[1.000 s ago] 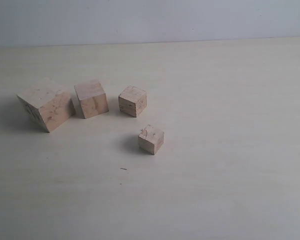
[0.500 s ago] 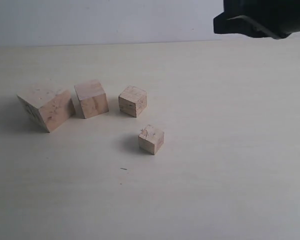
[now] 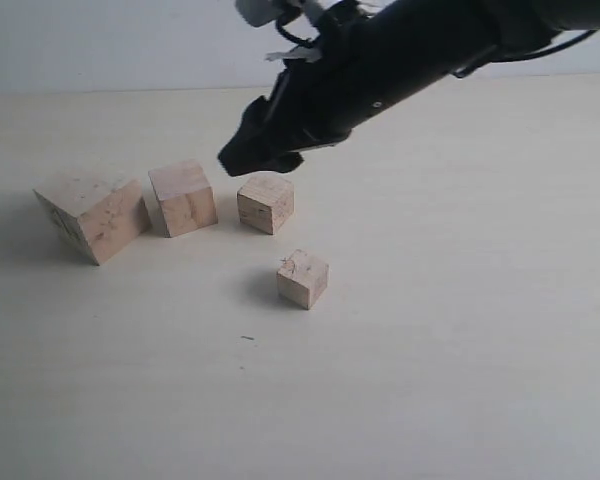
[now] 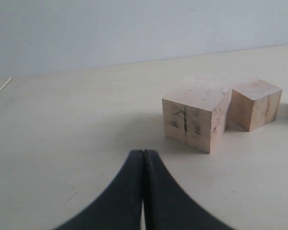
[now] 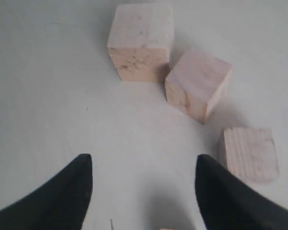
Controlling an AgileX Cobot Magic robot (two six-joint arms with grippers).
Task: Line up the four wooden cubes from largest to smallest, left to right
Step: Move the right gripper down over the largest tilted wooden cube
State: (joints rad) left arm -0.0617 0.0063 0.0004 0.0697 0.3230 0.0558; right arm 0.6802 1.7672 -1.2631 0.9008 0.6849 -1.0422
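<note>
The four wooden cubes sit on the pale table. The largest cube [image 3: 92, 215] is at the left, a medium cube [image 3: 183, 197] is beside it, and a smaller cube [image 3: 266, 202] follows to the right. The smallest cube [image 3: 302, 278] lies apart, nearer the front. My right gripper [image 3: 244, 157] hovers just behind the smaller cube and is open [image 5: 144, 165] with nothing between its fingers. Its wrist view shows the largest cube [image 5: 141, 40], the medium cube [image 5: 198, 84] and the smaller cube [image 5: 249, 153]. My left gripper [image 4: 143, 153] is shut and empty, short of the largest cube [image 4: 194, 112], whose near face carries dark marks.
The black right arm [image 3: 420, 55] slants in from the upper right above the table. Bare tabletop [image 3: 460, 330] stretches to the right and in front of the cubes. A pale wall [image 3: 100, 40] stands behind the table.
The right arm has swept in from the upper right corner to hover over the row of cubes. None of the cubes has moved.
</note>
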